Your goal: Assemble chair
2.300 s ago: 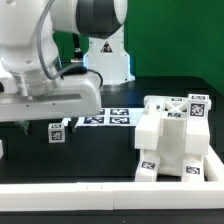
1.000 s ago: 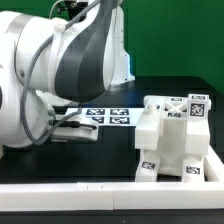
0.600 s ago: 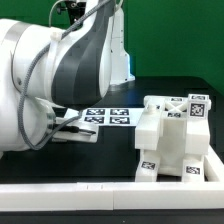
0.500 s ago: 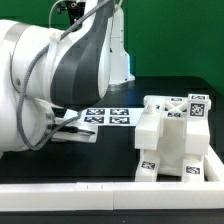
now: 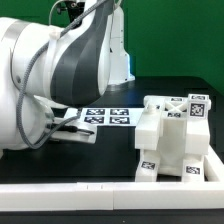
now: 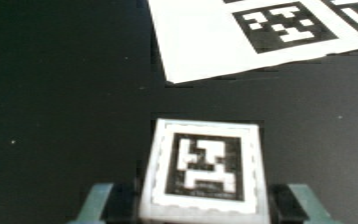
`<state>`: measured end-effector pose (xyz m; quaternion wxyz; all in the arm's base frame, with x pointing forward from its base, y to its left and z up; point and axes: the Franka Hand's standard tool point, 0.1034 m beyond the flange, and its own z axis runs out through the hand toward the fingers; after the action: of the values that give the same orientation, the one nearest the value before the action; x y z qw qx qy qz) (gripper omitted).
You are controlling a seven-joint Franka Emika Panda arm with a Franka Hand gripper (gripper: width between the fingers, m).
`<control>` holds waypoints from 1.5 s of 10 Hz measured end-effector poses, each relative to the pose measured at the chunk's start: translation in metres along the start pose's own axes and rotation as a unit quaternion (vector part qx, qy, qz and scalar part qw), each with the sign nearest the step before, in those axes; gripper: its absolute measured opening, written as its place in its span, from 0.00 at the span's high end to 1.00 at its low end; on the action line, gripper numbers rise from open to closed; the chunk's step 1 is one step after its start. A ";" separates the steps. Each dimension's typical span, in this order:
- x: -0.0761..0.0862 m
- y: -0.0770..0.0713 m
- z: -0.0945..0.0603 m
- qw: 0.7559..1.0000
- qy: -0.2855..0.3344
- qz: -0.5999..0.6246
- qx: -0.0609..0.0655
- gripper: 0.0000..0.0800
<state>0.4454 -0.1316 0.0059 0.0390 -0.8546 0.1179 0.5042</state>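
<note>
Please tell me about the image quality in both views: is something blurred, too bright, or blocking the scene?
Exterior view: the arm stands close to the camera, fills that view's left half and hides the gripper; its glossy shell shows bright highlights; the chair assembly is fairly sharp. Wrist view: generally soft; the small tagged block between the fingers is blurry, and the marker board is bright against the black table.

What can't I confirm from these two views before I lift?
- Gripper, exterior view: hidden behind the glossy white robot arm.
- Small white tagged plastic block, wrist view: near edge cut off; finger contact unclear.
- Flat white marker board, wrist view: cropped by the frame.
- White blocky chair assembly, exterior view: far side unseen.
</note>
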 end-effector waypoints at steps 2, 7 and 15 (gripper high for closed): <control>-0.026 -0.018 -0.041 0.997 0.077 -0.010 -0.004 0.65; -0.069 -0.049 -0.110 0.958 0.283 -0.040 -0.002 0.65; -0.098 -0.148 -0.130 0.832 0.551 -0.058 -0.008 0.65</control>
<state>0.5469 0.0034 0.1470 -0.0106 -0.9964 0.0660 -0.0524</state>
